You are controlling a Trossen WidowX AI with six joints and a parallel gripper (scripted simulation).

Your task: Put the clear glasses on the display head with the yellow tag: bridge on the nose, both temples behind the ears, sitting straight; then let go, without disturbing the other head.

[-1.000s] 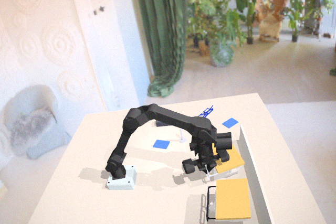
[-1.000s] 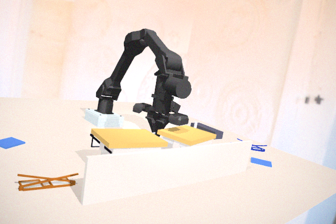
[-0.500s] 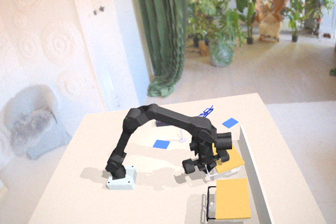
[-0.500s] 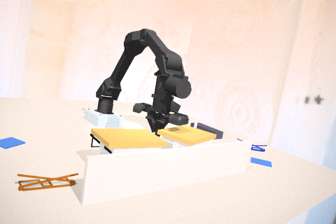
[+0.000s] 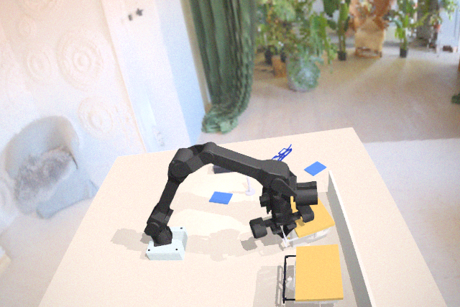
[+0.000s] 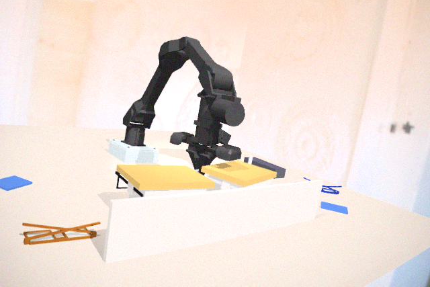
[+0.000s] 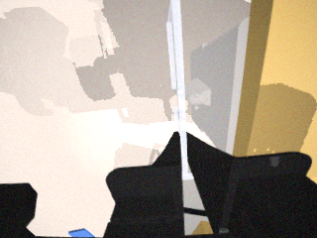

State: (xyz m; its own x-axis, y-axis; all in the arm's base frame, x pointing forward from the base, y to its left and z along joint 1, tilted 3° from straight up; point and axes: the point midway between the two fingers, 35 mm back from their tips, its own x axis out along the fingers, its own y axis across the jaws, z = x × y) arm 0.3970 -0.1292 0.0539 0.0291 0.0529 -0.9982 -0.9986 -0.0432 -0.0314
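Observation:
The clear glasses (image 5: 285, 239) (image 7: 179, 64) are pinched by their front frame in my gripper (image 5: 284, 234) (image 6: 200, 171) (image 7: 179, 135), which is shut on them and points down. They are just in front of the face of the farther head, whose top is a yellow slab (image 5: 315, 220) (image 6: 239, 173) (image 7: 292, 45). In the wrist view the frame runs beside the pale nose (image 7: 199, 94); whether it touches is not clear. A temple reaches toward this head; the ears are hidden under the slab. A tiny yellow patch (image 5: 289, 238) shows beside the fingertips. The other head (image 5: 318, 272) (image 6: 166, 177) wears black glasses (image 5: 284, 279) (image 6: 117, 180).
A white wall (image 5: 348, 236) (image 6: 215, 221) stands behind both heads. Blue glasses (image 5: 284, 152) (image 6: 330, 189), blue squares (image 5: 221, 198) (image 5: 315, 168), a thin stand (image 5: 249, 192) and a dark block (image 5: 223, 169) (image 6: 265, 166) are farther off. Orange glasses (image 6: 58, 232) lie near the wall's end.

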